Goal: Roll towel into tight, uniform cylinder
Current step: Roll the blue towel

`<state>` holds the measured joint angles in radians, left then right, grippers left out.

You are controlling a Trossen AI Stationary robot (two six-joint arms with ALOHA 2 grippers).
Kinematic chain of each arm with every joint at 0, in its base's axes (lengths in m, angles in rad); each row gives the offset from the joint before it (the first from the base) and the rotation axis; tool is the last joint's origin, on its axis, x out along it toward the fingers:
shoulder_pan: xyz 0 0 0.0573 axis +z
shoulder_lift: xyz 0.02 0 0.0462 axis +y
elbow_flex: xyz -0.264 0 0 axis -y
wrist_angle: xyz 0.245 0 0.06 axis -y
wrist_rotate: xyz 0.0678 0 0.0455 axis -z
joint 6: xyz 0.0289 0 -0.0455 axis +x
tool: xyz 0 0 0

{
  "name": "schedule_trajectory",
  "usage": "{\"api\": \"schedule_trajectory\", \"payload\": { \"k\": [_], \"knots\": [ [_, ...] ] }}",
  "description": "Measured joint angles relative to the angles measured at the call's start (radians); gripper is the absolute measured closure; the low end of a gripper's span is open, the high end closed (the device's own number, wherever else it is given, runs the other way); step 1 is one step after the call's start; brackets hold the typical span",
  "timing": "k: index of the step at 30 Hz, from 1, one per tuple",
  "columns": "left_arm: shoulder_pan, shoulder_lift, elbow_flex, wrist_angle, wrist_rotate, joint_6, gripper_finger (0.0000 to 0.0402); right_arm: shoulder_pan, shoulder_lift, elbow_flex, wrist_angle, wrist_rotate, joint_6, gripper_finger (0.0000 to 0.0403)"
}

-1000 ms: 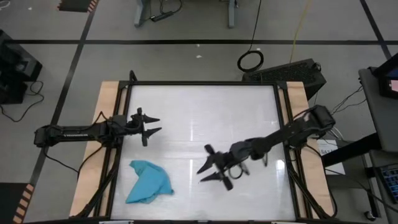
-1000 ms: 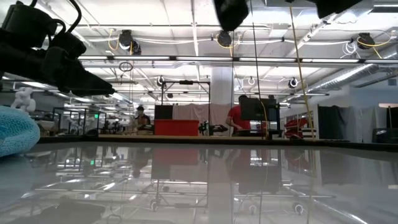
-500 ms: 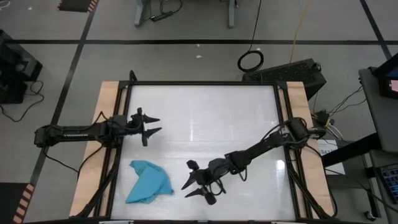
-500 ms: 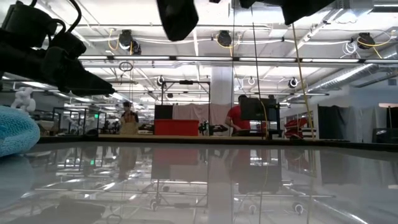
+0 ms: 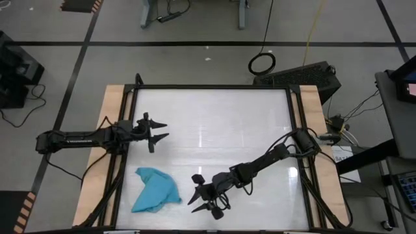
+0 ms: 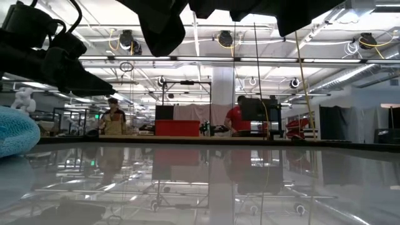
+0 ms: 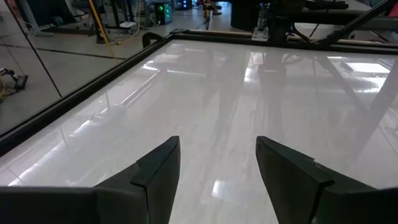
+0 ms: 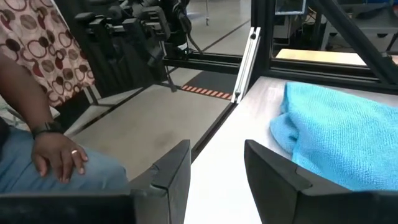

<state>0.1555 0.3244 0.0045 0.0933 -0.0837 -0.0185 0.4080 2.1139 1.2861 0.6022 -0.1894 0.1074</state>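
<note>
The right end effector (image 5: pixel 203 198) hangs over the near part of the white tabletop (image 5: pixel 214 123), just beside the towel (image 5: pixel 155 189) and not touching it; its two fingers (image 8: pixel 163 174) are spread with a clear gap between them and hold nothing. In the right wrist view the towel (image 8: pixel 336 140) lies ahead of those parted fingers, a rumpled turquoise heap close to the tabletop's edge. The left end effector (image 5: pixel 156 130) sits at the left side of the tabletop, well apart from the towel, with its fingers (image 7: pixel 158 171) spread wide over bare surface and nothing between them. The towel lies loosely bunched, not rolled, near the front left corner of the tabletop; in the low view only its edge (image 6: pixel 15 130) shows at the left margin. A person's hand (image 8: pixel 57 152) rests on a knee beyond the table edge in the right wrist view.
</note>
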Motion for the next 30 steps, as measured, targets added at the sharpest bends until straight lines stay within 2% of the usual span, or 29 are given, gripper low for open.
{"api": "schedule_trajectory", "payload": {
  "k": [19,30],
  "knots": [
    [0.000,0.000,0.000,0.002,0.000,0.000,0.0185,-0.001,0.000,0.000,-0.108,0.005,-0.064,0.0261],
    [0.000,0.000,0.000,0.002,0.000,0.000,0.0185,-0.021,0.000,0.000,-0.276,0.005,-0.068,0.0261]
  ]
}}
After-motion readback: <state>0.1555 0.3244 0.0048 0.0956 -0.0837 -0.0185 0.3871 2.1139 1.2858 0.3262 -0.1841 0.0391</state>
